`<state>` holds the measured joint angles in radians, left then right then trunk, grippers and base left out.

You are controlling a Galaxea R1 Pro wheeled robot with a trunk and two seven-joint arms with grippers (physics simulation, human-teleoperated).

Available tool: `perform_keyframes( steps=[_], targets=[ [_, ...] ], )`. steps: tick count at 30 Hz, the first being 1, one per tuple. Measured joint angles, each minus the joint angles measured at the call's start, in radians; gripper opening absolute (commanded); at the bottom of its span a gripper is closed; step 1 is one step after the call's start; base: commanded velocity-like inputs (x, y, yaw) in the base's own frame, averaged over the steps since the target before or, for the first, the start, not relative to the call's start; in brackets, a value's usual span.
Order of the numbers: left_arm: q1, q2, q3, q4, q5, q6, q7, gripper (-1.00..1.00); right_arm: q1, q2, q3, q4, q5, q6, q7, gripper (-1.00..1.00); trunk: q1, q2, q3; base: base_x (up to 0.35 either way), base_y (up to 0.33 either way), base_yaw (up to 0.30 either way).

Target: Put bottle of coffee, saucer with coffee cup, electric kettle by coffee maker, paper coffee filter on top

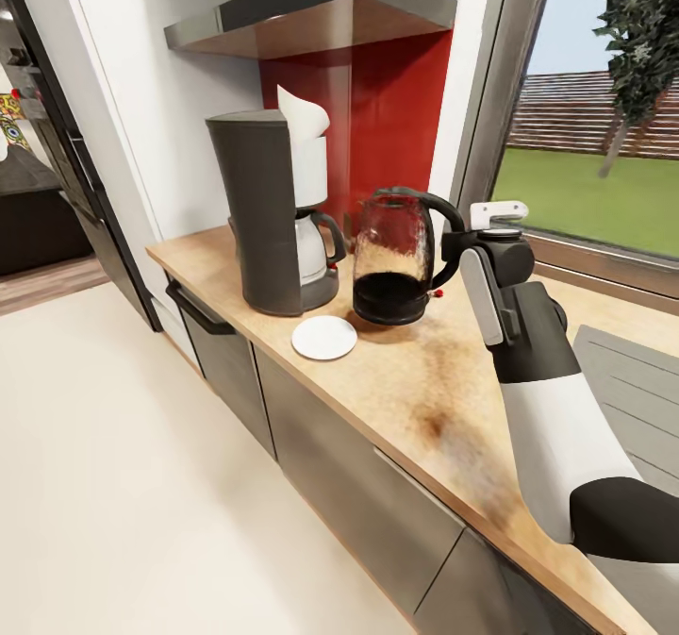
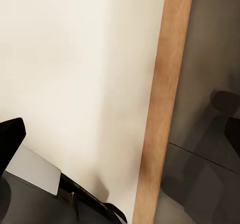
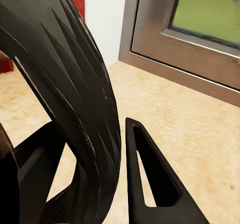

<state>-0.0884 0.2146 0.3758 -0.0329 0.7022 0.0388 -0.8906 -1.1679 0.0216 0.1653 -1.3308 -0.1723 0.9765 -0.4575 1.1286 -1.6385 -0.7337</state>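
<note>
On the kitchen countertop (image 1: 424, 399) the electric kettle (image 1: 394, 256) stood beside the coffee maker (image 1: 269, 210), its handle between the right gripper's (image 3: 112, 184) fingers, which up close sat near-closed around it, so releasing called for opening straight, not dragging.

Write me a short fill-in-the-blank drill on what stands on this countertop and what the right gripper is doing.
1. The white folded paper coffee filter sits on top of the tall dark-grey ____.
2. The right gripper has its fingers around the black loop ____ of the dark glass electric kettle.
3. The small round white saucer lies on the light wooden countertop with no ____ on it.

Missing words: coffee maker; handle; cup
</note>
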Motion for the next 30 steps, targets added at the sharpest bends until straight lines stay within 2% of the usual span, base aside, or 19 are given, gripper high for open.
perform_keyframes(
  steps=[3, 7, 12, 22, 30],
  targets=[
    [0.000, 0.000, 0.000, 0.000, 0.000, 0.000, 0.000, 1.00, 0.000, 0.000, -0.001, 0.000, -0.001, 0.000, 0.000, -1.00, 0.011, -0.021, -0.009, 0.000, 0.000, 0.000],
    [0.000, 0.000, 0.000, 0.000, 0.000, 0.000, 0.000, 1.00, 0.000, 0.000, -0.001, 0.001, 0.000, 0.000, 0.000, -1.00, 0.012, -0.021, -0.009, 0.000, 0.000, 0.000],
    [0.000, 0.000, 0.000, 0.000, 0.000, 0.000, 0.000, 1.00, 0.000, 0.000, -0.001, 0.002, -0.001, 0.000, 0.000, -1.00, 0.031, -0.056, -0.025, 0.000, 0.000, 0.000],
    [0.000, 0.000, 0.000, 0.000, 0.000, 0.000, 0.000, 1.00, 0.001, 0.000, -0.001, 0.002, 0.000, -0.002, 0.000, -1.00, 0.038, -0.070, -0.031, 0.000, 0.000, 0.000],
    [0.000, 0.000, 0.001, 0.000, 0.000, 0.000, 0.000, 1.00, 0.002, 0.000, -0.002, 0.005, -0.001, -0.049, 0.000, -1.00, 0.038, -0.070, -0.031, 0.000, 0.000, 0.000]
  ],
)
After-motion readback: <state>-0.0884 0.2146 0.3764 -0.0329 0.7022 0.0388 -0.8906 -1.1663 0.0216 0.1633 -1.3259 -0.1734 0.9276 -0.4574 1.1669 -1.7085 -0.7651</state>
